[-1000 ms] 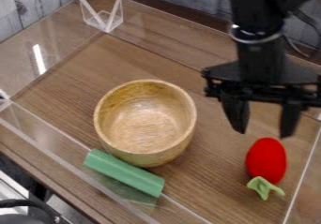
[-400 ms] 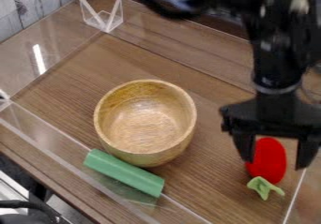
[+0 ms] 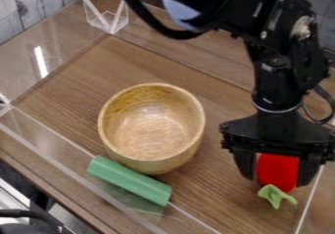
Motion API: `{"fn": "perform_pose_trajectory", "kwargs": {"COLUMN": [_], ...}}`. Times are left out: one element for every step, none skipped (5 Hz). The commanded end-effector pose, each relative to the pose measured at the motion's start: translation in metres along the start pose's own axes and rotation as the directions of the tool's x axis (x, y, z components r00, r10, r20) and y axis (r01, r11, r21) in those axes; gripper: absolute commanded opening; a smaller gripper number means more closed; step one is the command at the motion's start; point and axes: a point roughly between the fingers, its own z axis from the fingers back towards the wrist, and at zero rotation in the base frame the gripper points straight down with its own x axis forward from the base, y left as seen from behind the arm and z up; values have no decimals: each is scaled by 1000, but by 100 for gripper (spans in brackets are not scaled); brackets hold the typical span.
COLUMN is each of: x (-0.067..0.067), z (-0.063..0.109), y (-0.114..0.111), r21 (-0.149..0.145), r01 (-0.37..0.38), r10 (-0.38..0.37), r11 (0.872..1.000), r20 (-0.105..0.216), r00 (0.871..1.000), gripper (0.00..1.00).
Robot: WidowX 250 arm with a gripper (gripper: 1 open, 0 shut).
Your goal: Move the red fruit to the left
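Observation:
The red fruit (image 3: 275, 169) lies on the wooden table at the right, its light green stem (image 3: 276, 195) pointing toward the front. My black gripper (image 3: 275, 168) has come straight down over it and stands open, one finger (image 3: 244, 166) left of the fruit and the other on its right. The fruit sits between the fingers. I cannot tell whether the pads touch it. The arm's black body rises above it to the top of the frame.
A wooden bowl (image 3: 153, 126) stands in the middle of the table, left of the fruit. A long green block (image 3: 129, 180) lies in front of the bowl. Clear plastic walls (image 3: 39, 57) fence the table, with a small clear stand (image 3: 106, 16) at the back left.
The gripper has sunk from above the fruit to around it, staying open. The arm now leans further over the table. The fruit, bowl and block have not moved.

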Motion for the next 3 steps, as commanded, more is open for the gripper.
{"fn": "perform_pose_trajectory", "kwargs": {"x": [12, 17, 22], "z": [8, 4, -1], "y": [-4, -6, -3], "r21": [-19, -10, -5], "r01": [-28, -57, -62], "r10": [29, 58, 62], "r11": [999, 998, 998], "r20": [44, 52, 56], "r00": [999, 997, 996], "gripper": [100, 100, 100]}}
